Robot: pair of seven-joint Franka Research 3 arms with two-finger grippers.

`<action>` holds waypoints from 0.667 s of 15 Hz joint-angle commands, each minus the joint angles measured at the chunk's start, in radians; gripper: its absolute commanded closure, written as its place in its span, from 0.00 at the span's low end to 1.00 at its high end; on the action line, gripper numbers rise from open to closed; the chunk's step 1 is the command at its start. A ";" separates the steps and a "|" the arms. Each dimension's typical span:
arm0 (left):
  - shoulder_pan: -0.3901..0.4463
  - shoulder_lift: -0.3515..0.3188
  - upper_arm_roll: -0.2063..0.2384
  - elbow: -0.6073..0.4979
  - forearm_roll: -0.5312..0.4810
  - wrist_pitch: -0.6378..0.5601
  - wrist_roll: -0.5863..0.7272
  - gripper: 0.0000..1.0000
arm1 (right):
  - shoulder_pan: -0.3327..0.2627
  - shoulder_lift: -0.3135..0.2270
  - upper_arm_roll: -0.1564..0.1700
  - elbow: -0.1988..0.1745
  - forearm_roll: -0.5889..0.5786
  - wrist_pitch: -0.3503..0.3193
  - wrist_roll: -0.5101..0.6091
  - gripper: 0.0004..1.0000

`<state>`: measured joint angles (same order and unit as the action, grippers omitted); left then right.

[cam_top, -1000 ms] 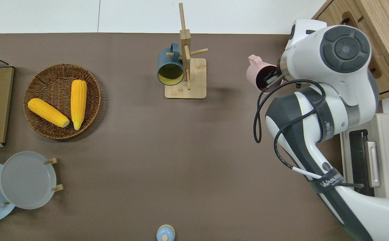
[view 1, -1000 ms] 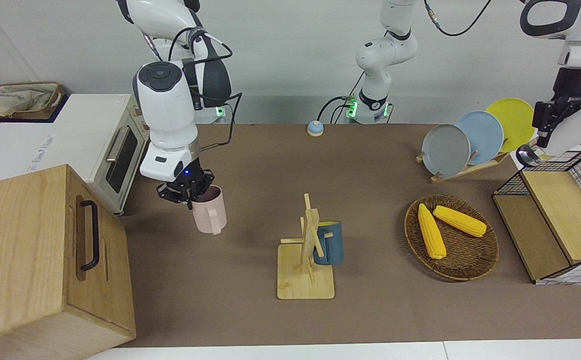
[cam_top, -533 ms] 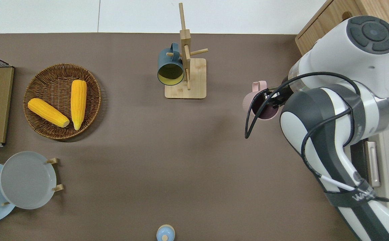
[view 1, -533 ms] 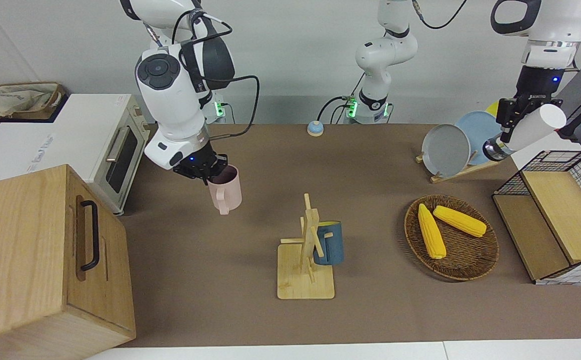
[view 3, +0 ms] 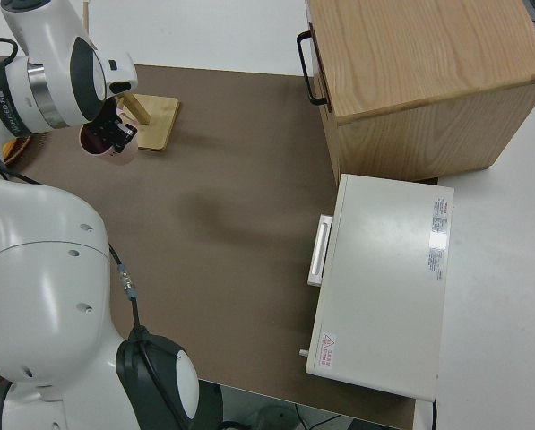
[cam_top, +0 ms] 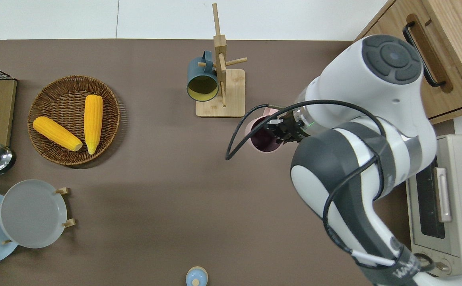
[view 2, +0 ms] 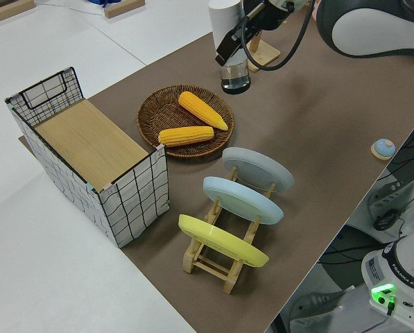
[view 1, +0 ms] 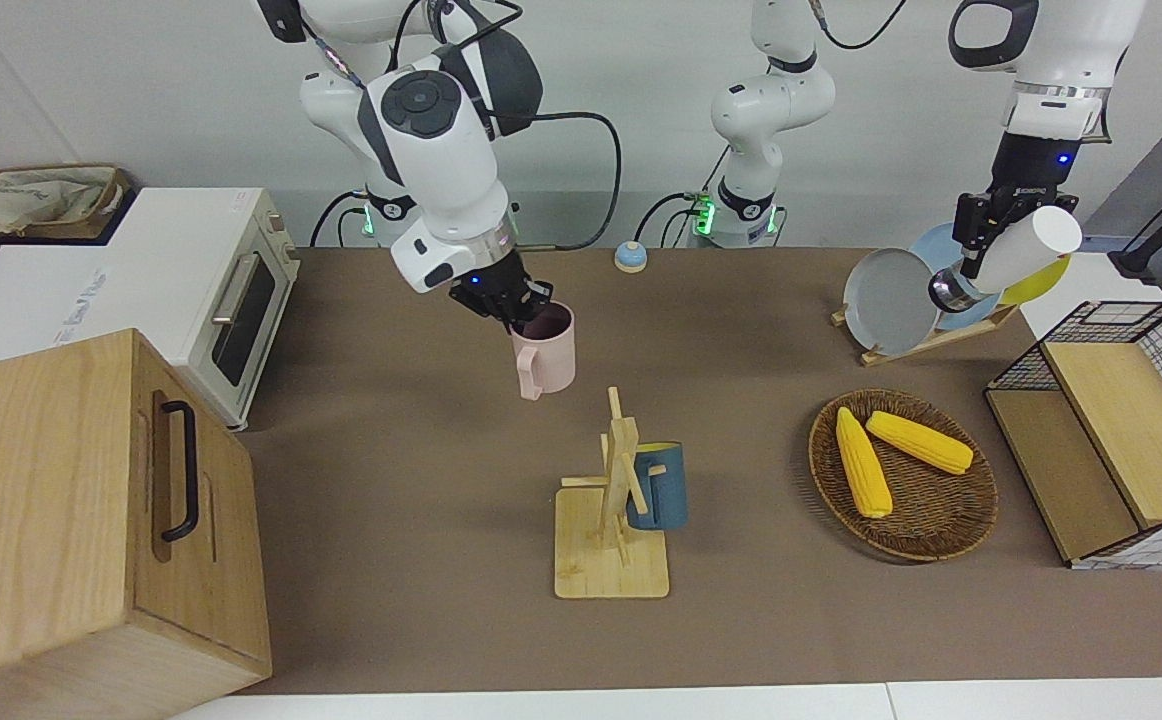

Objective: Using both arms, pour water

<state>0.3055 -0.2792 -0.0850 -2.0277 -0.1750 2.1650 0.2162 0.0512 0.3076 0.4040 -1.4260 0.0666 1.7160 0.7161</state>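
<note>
Brown matting covers the tabletop, which fills the middle of the front view. At the upper middle of that view, the right gripper has its jaws closed on the rim of a pink mug, held upright in the air, handle toward the camera; in the overhead view the mug sits at centre, over bare tabletop just below the wooden mug stand with its blue mug. At the upper right of the front view, the left gripper has its jaws clamped on a tilted white bottle, raised before the rack of plates. Below them lies a basket with two corn cobs.
</note>
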 commanded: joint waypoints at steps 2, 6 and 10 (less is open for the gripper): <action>-0.094 -0.058 0.019 -0.058 0.026 0.027 -0.086 1.00 | 0.035 0.002 0.047 -0.013 0.047 0.102 0.248 1.00; -0.186 -0.066 0.024 -0.089 0.066 0.032 -0.167 1.00 | 0.064 0.044 0.100 -0.013 0.045 0.198 0.397 1.00; -0.428 -0.061 0.180 -0.094 0.135 0.036 -0.273 1.00 | 0.065 0.097 0.180 -0.011 0.030 0.273 0.514 1.00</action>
<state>0.0548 -0.3021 -0.0355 -2.0964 -0.1207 2.1684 0.0283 0.1268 0.3656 0.5304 -1.4386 0.0925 1.9281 1.1383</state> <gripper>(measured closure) 0.366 0.943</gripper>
